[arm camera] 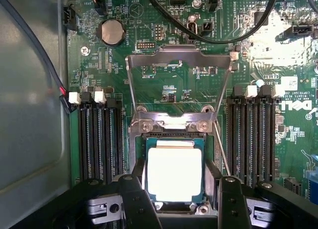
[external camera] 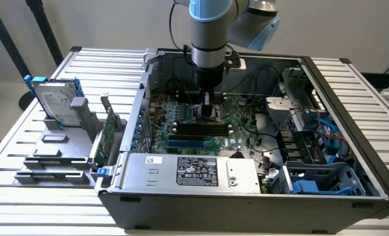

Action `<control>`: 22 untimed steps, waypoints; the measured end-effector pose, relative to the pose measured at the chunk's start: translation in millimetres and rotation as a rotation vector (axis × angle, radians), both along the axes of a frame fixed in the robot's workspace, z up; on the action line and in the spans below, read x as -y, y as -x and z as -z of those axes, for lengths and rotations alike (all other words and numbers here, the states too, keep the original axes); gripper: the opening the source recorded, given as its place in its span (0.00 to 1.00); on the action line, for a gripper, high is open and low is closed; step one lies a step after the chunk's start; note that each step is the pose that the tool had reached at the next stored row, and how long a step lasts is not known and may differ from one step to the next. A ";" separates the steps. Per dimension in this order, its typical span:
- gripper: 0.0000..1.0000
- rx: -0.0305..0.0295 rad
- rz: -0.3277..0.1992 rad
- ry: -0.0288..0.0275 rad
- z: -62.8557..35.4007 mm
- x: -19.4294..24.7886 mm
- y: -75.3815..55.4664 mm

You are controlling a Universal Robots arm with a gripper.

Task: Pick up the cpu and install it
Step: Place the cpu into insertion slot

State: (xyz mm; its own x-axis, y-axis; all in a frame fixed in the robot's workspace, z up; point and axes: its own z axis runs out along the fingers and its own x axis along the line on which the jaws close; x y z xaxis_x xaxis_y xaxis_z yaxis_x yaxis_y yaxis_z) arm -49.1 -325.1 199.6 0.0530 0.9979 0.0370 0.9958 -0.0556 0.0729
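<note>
From my console I saw the arm [external camera: 211,34] reaching straight down into the open computer case [external camera: 247,201], with the gripper [external camera: 209,114] low over the middle of the green motherboard [external camera: 201,132]. On the wrist camera the gripper [arm camera: 176,165] stood right at the processor socket, and the cpu [arm camera: 175,173] lay square between its two black fingers [arm camera: 133,199], silver top up with its thin green rim showing all round. The jaws were clamped on the cpu, one against each opposite edge. I could not tell whether the chip sat fully down in the socket or just above it. The socket's metal load plate [arm camera: 179,57] was swung open, tilted up off the board beyond the chip. Black memory slots [arm camera: 99,139] ran along both sides of the socket, and a coin battery [arm camera: 111,32] sat farther up the board. Outside the case, toward the exterior view's left, a hard drive [external camera: 53,103] with blue clips stood upright in a grey holder on the slatted table [external camera: 351,83].
</note>
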 end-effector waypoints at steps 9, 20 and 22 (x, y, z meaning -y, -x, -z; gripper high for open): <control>0.55 -0.0003 0.000 0.0179 2.0 -2.7 0.0; 0.55 -0.0003 -0.008 0.0199 2.2 -3.2 0.0; 0.55 -0.0002 -0.013 0.0213 2.4 -3.2 0.0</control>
State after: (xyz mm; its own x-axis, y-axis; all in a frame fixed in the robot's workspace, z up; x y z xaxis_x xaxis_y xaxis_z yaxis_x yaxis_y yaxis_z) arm -49.1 -321.9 197.2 0.0402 0.9991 0.0157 0.9964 -0.0412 0.0737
